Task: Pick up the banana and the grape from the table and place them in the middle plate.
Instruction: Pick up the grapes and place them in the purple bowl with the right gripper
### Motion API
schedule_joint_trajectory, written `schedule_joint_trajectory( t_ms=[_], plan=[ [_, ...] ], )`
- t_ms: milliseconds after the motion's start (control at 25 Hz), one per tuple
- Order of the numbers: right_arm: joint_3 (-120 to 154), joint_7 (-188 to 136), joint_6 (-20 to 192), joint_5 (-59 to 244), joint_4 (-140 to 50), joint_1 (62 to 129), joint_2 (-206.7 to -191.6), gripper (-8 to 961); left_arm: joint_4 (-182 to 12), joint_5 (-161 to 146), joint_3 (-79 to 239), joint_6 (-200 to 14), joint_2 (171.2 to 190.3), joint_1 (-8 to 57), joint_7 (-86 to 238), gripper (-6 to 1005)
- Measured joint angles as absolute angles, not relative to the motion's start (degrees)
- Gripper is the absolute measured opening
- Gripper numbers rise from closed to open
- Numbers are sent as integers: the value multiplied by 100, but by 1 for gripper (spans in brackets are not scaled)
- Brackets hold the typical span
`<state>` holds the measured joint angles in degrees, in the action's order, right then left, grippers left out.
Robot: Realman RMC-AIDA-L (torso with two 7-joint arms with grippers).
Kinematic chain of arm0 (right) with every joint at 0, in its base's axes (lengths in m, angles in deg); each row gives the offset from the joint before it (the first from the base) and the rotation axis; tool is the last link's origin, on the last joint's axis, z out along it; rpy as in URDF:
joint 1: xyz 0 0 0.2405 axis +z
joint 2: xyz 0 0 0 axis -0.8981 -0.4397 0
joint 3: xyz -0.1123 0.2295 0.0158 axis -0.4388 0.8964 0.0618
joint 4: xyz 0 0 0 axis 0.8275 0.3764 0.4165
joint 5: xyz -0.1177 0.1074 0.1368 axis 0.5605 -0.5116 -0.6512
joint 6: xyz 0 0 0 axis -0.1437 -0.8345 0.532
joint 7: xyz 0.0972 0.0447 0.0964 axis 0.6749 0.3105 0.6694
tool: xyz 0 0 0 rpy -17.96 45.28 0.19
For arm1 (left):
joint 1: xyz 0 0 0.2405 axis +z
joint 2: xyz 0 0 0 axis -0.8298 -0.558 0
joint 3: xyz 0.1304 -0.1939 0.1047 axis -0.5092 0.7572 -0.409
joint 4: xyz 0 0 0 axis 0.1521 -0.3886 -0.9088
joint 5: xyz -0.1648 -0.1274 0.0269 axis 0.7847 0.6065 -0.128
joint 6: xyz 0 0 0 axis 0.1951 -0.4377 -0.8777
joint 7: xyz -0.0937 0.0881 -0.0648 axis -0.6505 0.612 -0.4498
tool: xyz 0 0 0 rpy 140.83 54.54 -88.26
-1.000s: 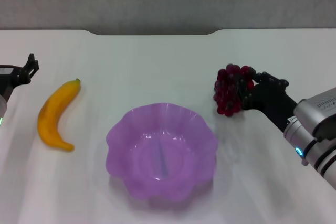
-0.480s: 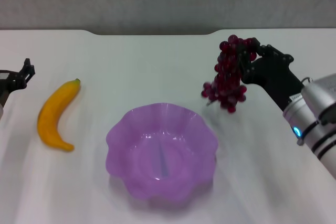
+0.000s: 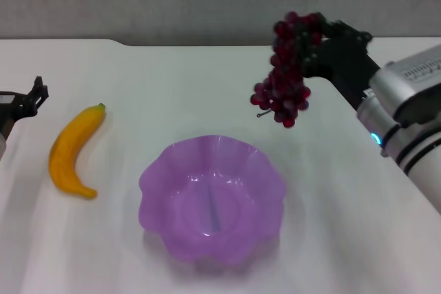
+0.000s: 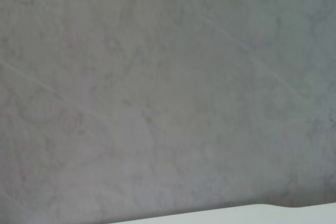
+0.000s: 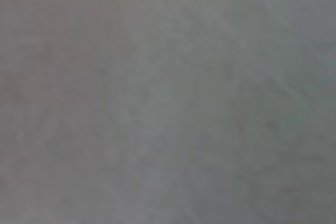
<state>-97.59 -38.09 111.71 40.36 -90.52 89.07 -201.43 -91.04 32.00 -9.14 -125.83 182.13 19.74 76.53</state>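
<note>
My right gripper (image 3: 313,39) is shut on the top of the grape bunch (image 3: 282,80) and holds it in the air, above and to the right of the purple plate's (image 3: 160,170) far rim. The bunch hangs down from the fingers. The yellow banana (image 3: 72,148) lies on the white table (image 3: 193,87) left of the plate. My left gripper (image 3: 33,94) is at the far left edge, just left of the banana's stem end and apart from it. The plate holds nothing. The right wrist view shows only a grey wall.
The table's far edge (image 3: 207,43) runs along the back, with a grey wall behind it. A strip of that edge shows in the left wrist view (image 4: 252,214).
My right gripper has lifted the grape bunch off the table and carried it up and to the left, toward the plate. The left gripper has shifted only slightly.
</note>
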Motion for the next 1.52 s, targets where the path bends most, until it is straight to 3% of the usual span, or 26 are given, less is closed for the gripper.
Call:
schedule_joint_trajectory(
  t_ms=[760,1520],
  plan=[
    [-11126,-3834,10848,4322,-9648,8938,-20212,280,-9128,3200,-914,-12583,18222,1952,7640,890],
    [-11738,-2990,10793,3911,-8334,9309,-20221,272,-9156,3132,-914,-12583,18229,1891,7607,890]
  ],
)
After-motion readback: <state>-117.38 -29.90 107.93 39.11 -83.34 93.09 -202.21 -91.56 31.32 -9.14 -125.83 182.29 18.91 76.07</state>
